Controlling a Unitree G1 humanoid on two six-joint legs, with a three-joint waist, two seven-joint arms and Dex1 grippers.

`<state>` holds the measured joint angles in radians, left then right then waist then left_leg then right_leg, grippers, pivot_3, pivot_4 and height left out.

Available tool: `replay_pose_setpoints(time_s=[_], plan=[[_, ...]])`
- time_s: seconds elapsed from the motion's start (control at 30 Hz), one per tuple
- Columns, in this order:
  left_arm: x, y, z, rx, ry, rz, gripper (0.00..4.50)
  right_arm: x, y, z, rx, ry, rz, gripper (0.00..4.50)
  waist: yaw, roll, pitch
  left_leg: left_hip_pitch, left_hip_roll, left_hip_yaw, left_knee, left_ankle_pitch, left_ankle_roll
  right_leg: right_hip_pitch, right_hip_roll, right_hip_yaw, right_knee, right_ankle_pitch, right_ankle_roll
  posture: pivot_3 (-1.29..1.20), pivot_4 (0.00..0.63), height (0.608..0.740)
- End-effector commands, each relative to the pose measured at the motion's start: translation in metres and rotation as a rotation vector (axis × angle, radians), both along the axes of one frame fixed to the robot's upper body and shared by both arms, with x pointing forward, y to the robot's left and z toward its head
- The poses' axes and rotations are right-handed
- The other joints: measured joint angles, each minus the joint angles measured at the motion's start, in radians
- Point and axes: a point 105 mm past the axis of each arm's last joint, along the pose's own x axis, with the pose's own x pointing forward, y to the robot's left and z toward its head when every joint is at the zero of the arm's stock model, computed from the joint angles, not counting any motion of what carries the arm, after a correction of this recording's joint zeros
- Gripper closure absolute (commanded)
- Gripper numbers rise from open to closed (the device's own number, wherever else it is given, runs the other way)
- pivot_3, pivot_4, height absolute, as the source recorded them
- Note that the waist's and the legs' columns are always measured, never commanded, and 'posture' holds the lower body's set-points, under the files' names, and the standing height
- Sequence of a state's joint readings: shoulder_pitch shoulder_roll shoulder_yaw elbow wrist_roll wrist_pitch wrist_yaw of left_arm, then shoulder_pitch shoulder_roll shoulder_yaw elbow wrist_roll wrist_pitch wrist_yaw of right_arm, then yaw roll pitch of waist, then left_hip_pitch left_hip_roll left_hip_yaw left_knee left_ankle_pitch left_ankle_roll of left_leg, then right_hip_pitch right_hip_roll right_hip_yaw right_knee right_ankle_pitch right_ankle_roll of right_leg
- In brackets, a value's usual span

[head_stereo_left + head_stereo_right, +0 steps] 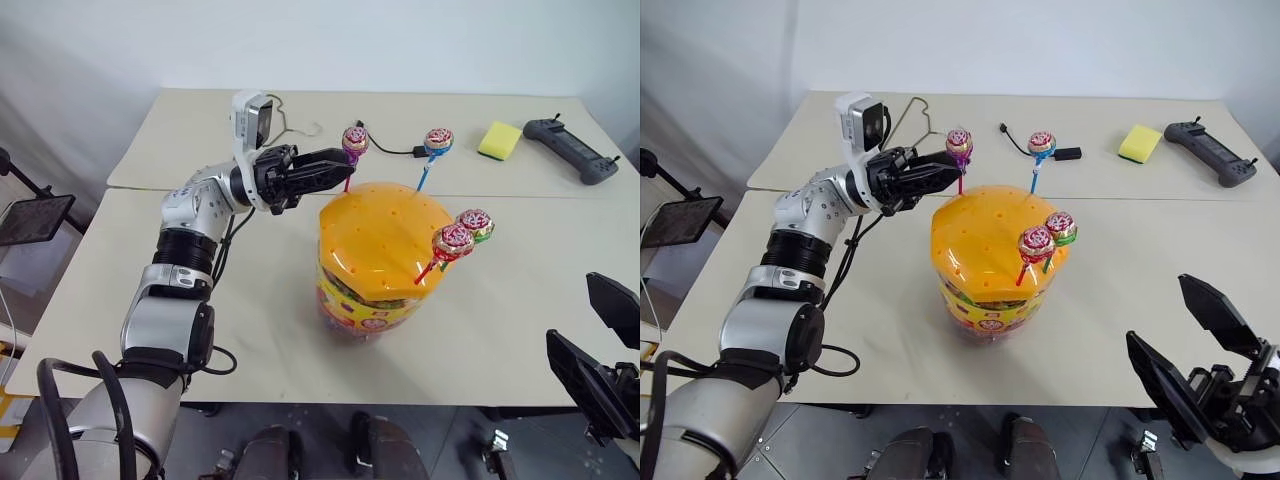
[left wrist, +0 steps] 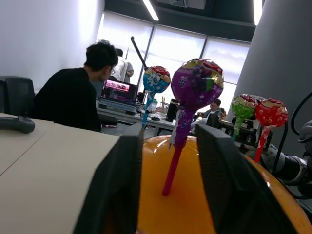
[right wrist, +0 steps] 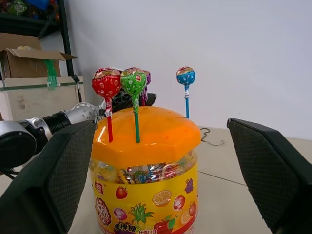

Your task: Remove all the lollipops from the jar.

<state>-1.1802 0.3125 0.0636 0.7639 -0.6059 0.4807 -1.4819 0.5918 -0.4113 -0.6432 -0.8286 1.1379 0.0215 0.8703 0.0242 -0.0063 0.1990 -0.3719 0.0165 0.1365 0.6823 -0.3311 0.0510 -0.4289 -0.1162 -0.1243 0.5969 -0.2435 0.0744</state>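
Fingers of the left gripper (image 2: 168,183) sit spread either side of the purple lollipop (image 2: 196,84) stick, not pinching yet, so I'd close low on it and pull straight up. All four lollipops stand in the jar (image 1: 376,240) lid. Right gripper (image 1: 1200,350) hangs open nearby. Farther back, a yellow sponge (image 1: 499,140) and a controller (image 1: 571,147).

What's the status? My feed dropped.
Left gripper astride purple lollipop stick, not clamped. Right gripper open, clear of jar. Four lollipops in lid. Nothing blocking.
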Motion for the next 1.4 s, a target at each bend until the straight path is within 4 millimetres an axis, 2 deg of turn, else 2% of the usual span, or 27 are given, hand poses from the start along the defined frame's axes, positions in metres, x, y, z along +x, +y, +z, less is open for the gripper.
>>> replay_pose_setpoints(time_s=[0.03,0.07,0.1,0.23,0.37,0.43,0.5,0.53,0.6,0.63,0.7,0.77,0.87,1.0,1.17,1.3,1.4], plan=[[-0.006,-0.003,0.020,-0.041,-0.068,-0.027,4.16,0.001,0.000,0.008,-0.022,-0.027,0.009,0.00,0.000,0.000,0.000,0.000,0.000,0.000,0.000,0.000,0.000,0.000,0.000,0.000,0.000,0.000,0.000,0.00,0.150,0.740],[-0.006,-0.003,0.023,-0.056,-0.067,-0.025,4.45,0.001,0.001,0.008,-0.024,-0.028,0.015,0.00,0.000,0.000,0.000,0.000,0.000,0.000,0.000,0.000,0.000,0.000,0.000,0.000,0.000,0.000,0.000,0.00,0.150,0.740],[-0.006,-0.003,0.025,-0.066,-0.067,-0.023,4.48,0.002,0.001,0.009,-0.025,-0.028,0.020,0.00,0.001,0.000,0.000,0.000,0.000,0.000,0.000,0.000,0.000,0.000,0.000,0.000,0.000,0.000,0.000,0.00,0.150,0.740],[-0.003,0.011,0.062,-0.252,0.001,0.008,4.48,0.005,0.003,0.009,-0.026,-0.012,0.066,0.00,0.001,-0.002,0.001,-0.001,0.000,0.000,0.000,0.000,0.000,0.000,0.000,0.000,0.000,0.000,0.000,0.00,0.150,0.740],[0.001,0.041,0.098,-0.434,0.058,0.100,4.48,0.012,0.002,0.013,-0.048,-0.019,0.112,0.00,-0.001,-0.002,0.001,0.000,0.000,0.000,0.000,0.000,0.001,0.000,0.000,0.000,0.004,0.001,0.001,0.00,0.150,0.740],[0.002,0.051,0.104,-0.469,0.073,0.140,4.48,0.014,0.003,0.015,-0.059,-0.023,0.132,0.00,-0.005,-0.002,0.001,0.001,0.000,0.001,0.000,0.000,0.001,0.000,0.000,0.002,0.005,0.001,0.001,0.00,0.150,0.740],[0.015,0.069,0.088,-0.295,0.114,0.340,4.48,0.014,0.009,0.018,-0.089,-0.020,0.225,0.00,-0.008,-0.002,0.001,0.001,0.001,0.001,0.000,0.000,0.000,0.000,0.000,0.002,0.006,0.001,0.001,0.00,0.150,0.740],[0.023,0.083,0.071,-0.181,0.134,0.466,4.48,0.012,0.013,0.019,-0.114,-0.025,0.290,0.00,-0.012,-0.002,0.001,0.002,0.001,0.002,0.000,0.000,0.000,0.000,0.000,0.003,0.006,0.001,0.001,0.00,0.150,0.740],[0.031,0.131,0.027,0.058,0.198,0.740,4.48,0.010,0.018,0.011,-0.234,-0.006,0.411,0.00,-0.030,-0.001,0.000,0.004,0.002,0.003,-0.001,0.000,-0.002,0.000,0.001,0.004,0.009,0.001,0.001,0.00,0.150,0.740],[0.030,0.147,0.013,0.132,0.227,0.824,4.48,0.009,0.017,0.008,-0.277,0.001,0.445,0.00,-0.031,-0.001,0.000,0.007,0.003,0.006,-0.002,-0.001,-0.003,-0.001,0.002,0.006,0.009,0.000,0.001,0.00,0.150,0.740],[0.022,0.184,-0.025,0.321,0.356,0.977,4.48,0.010,0.015,0.002,-0.349,0.005,0.494,0.00,-0.028,-0.005,0.003,0.011,0.005,0.008,-0.004,-0.002,-0.004,0.001,0.002,0.008,0.010,0.000,0.001,0.00,0.150,0.740],[0.006,0.215,-0.061,0.494,0.460,1.088,4.48,0.013,0.014,-0.002,-0.392,-0.002,0.527,0.00,-0.024,-0.009,0.003,0.009,0.007,0.008,-0.002,-0.002,-0.005,-0.001,0.003,0.008,0.010,0.000,0.000,0.00,0.150,0.740],[-0.021,0.242,-0.094,0.691,0.537,1.163,4.48,0.016,0.014,-0.007,-0.416,0.000,0.588,0.00,-0.012,-0.013,0.002,0.003,0.007,0.006,0.000,-0.003,-0.005,-0.005,0.001,0.008,0.008,0.000,0.000,0.00,0.150,0.740],[-0.053,0.257,-0.117,0.800,0.627,1.197,4.48,0.023,0.018,-0.012,-0.454,-0.050,0.659,0.00,0.002,-0.014,0.001,0.001,0.007,0.007,0.000,-0.009,-0.012,-0.008,-0.003,0.009,0.004,0.000,-0.001,0.00,0.150,0.740],[-0.073,0.255,-0.137,0.882,0.636,1.192,4.48,0.031,0.019,-0.022,-0.483,-0.040,0.692,0.00,0.002,-0.014,0.001,0.000,0.007,0.007,0.000,-0.010,-0.015,-0.013,-0.005,0.008,0.008,-0.002,-0.004,0.00,0.150,0.740],[-0.077,0.256,-0.140,0.885,0.584,1.201,3.64,0.036,0.013,-0.023,-0.462,-0.008,0.637,0.00,0.000,-0.012,0.001,0.000,0.008,0.009,-0.001,-0.009,-0.016,-0.015,-0.004,0.009,0.012,-0.003,-0.005,0.00,0.150,0.740],[-0.077,0.259,-0.137,0.862,0.539,1.208,2.71,0.040,0.008,-0.023,-0.452,0.009,0.596,0.00,-0.001,-0.012,0.001,0.001,0.008,0.010,-0.001,-0.009,-0.017,-0.015,-0.004,0.009,0.013,-0.003,-0.007,0.00,0.150,0.740]])
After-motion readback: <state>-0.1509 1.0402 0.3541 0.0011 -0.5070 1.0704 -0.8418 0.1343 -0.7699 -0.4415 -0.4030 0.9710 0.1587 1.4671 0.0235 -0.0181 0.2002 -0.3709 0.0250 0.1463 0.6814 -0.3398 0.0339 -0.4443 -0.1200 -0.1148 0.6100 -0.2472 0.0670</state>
